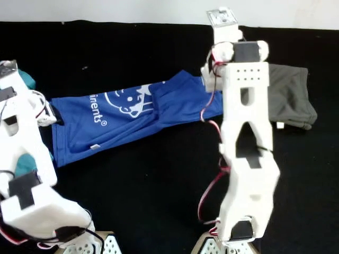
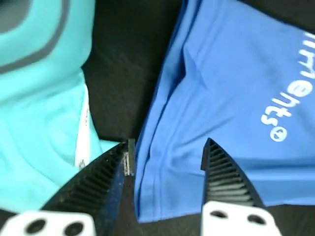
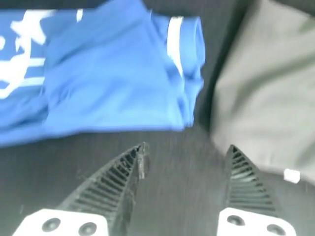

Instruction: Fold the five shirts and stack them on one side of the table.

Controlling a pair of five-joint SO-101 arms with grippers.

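Left fingers [image 2: 106,172] spread, straddling blue shirt [image 1: 122,119] edge, teal shirt [image 2: 39,108] beside. Right fingers [image 3: 113,181] spread over table [image 1: 153,190], near grey shirt [image 1: 291,98].

A blue shirt [image 1: 122,119] with white print lies stretched out across the middle, rumpled and folded in on itself. A grey shirt [image 1: 291,98] sits folded just beside its right end. A teal shirt [image 1: 24,164], partly hidden, lies bunched at its left end.
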